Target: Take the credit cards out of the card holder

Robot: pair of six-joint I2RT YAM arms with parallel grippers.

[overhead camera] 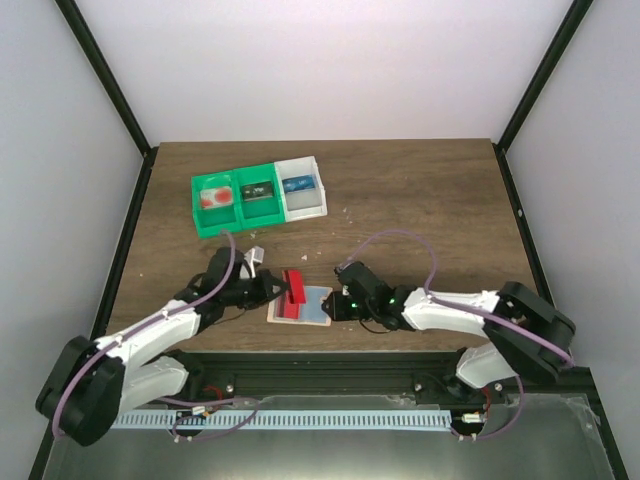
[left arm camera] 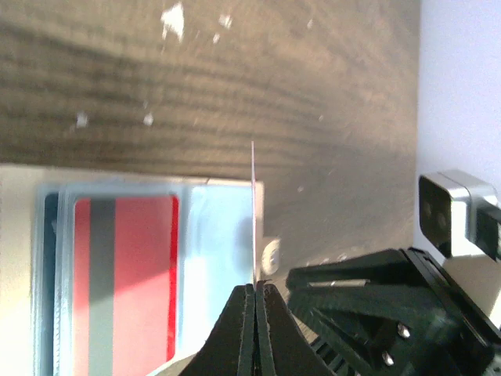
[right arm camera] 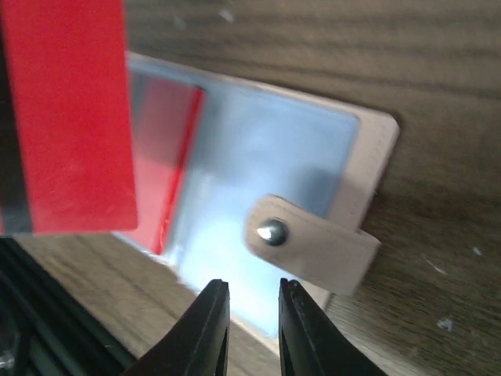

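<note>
Close to the table's (overhead camera: pixel 430 200) near edge, the card holder (overhead camera: pixel 316 306) is lying flat between the two claws, with bare wood running free to its right and beyond it. The left arm is reaching in low from the left, its left gripper (left arm camera: pixel 255 291) pinching a red card (overhead camera: pixel 294 288) that is standing on edge over the holder's left half, above a second red card (left arm camera: pixel 125 274) in the pocket. The right arm is stretching in low from the right, its right gripper (right arm camera: pixel 248 296) hanging by the holder's tan snap strap (right arm camera: pixel 313 244), fingers parted narrowly around nothing. Farther back, the green tray (overhead camera: pixel 236 216) and white tray (overhead camera: pixel 304 206) are sitting well apart from both.
</note>
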